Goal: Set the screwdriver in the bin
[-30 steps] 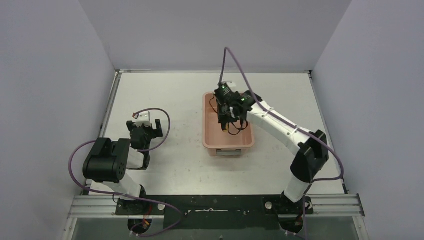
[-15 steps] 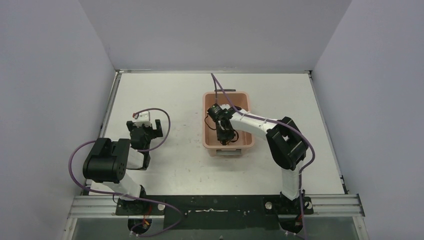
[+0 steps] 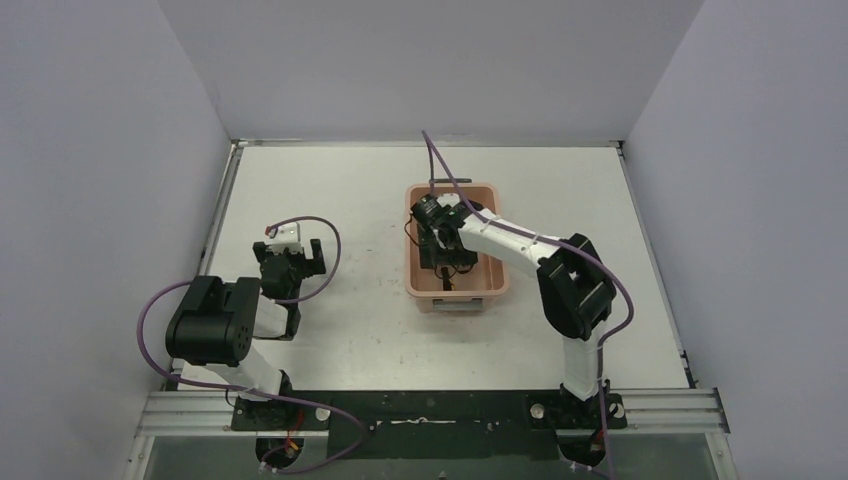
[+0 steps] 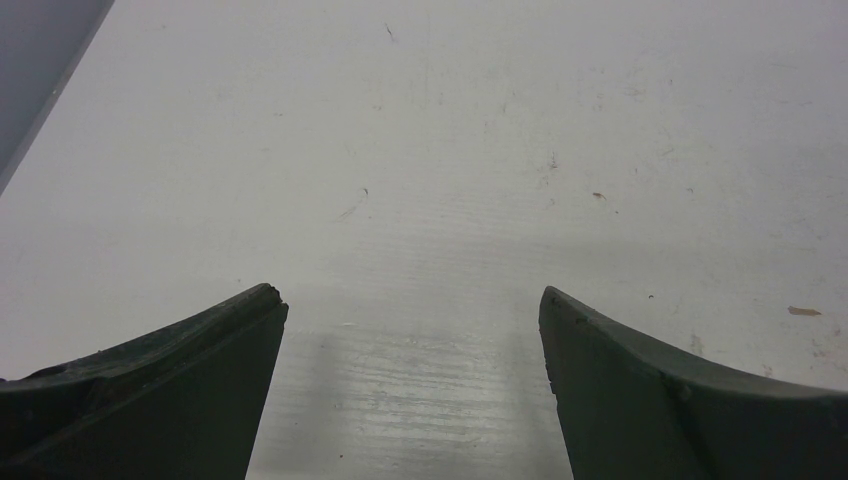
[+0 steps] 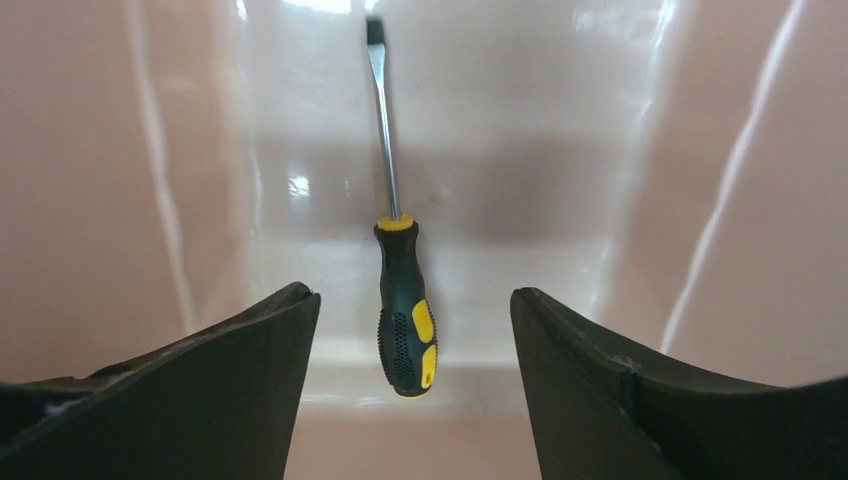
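Note:
The screwdriver, with a black-and-yellow handle and a thin shaft, lies on the floor of the salmon-pink bin, its tip pointing away from the camera. My right gripper is open just above it; each finger stands clear of the handle. From above, the right gripper reaches down inside the bin at mid-table. My left gripper rests at the left, far from the bin. In its wrist view the left gripper is open over bare table.
Grey walls close off the table on the left, right and far sides. A purple cable arcs over the bin's far end. The right arm crosses the bin's right rim.
The right arm came down into the bin with the screwdriver held. Its gripper then opened, and the screwdriver now lies loose on the bin floor. The left arm stayed still.

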You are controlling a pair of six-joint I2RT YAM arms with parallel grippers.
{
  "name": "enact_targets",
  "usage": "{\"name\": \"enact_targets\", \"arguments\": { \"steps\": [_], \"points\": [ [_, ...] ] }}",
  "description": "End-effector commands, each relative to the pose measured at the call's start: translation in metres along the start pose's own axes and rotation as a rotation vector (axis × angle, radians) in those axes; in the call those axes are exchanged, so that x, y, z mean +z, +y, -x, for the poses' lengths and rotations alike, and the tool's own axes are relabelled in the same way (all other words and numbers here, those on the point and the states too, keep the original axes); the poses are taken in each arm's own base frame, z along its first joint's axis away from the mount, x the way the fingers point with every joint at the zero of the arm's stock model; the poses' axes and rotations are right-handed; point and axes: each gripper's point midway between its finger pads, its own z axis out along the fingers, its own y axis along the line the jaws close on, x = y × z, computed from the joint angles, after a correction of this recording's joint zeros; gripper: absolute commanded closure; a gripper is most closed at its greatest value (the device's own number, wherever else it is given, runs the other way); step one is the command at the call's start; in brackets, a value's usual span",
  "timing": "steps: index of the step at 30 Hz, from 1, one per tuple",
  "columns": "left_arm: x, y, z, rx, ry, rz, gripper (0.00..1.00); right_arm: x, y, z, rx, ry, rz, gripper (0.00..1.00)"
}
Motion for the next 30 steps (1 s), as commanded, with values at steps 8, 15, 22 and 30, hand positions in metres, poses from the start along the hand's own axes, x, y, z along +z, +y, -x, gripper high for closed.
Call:
{"name": "enact_targets", "arguments": {
  "steps": [8,15,22,30],
  "points": [
    [0.005,0.0,0.021,-0.018,-0.072,0.001,0.03,-0.151,-0.03,0.091,0.131,-0.356,0.045,0.0],
    [0.005,-0.001,0.021,-0.018,-0.072,0.0,0.03,-0.193,-0.116,0.121,0.263,-0.566,0.045,0.0],
    [0.005,-0.001,0.02,-0.018,-0.071,0.001,0.03,-0.176,-0.233,0.083,0.409,-0.794,-0.095,0.0],
    [0.005,-0.001,0.021,-0.018,-0.072,0.001,0.03,-0.113,-0.251,0.013,0.373,-0.866,-0.119,0.0]
  ]
}}
